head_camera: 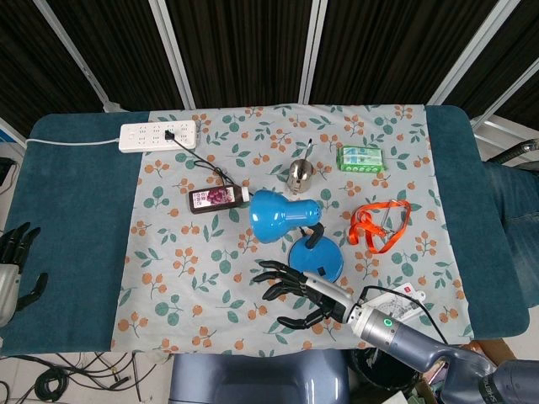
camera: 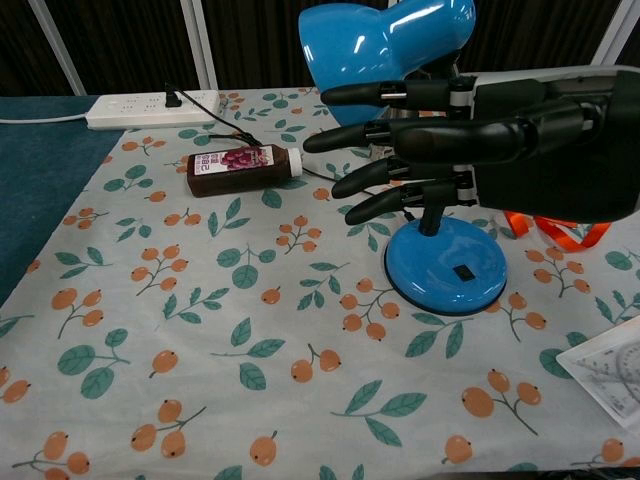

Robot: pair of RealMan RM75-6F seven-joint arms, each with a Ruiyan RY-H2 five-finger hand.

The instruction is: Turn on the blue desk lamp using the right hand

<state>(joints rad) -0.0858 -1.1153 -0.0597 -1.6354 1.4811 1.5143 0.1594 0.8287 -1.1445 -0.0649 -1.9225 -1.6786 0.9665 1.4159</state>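
Note:
The blue desk lamp stands mid-table with its round base and its shade tilted toward the left. A small dark switch sits on top of the base. My right hand hovers just in front of and above the base, fingers spread and pointing left, holding nothing. In the chest view it hides the lamp's neck. My left hand hovers open at the table's left edge, far from the lamp.
A dark bottle lies left of the lamp, the lamp's cord running to a white power strip. Behind are a metal cup and green pack; an orange strap lies right, and a clear ruler near right.

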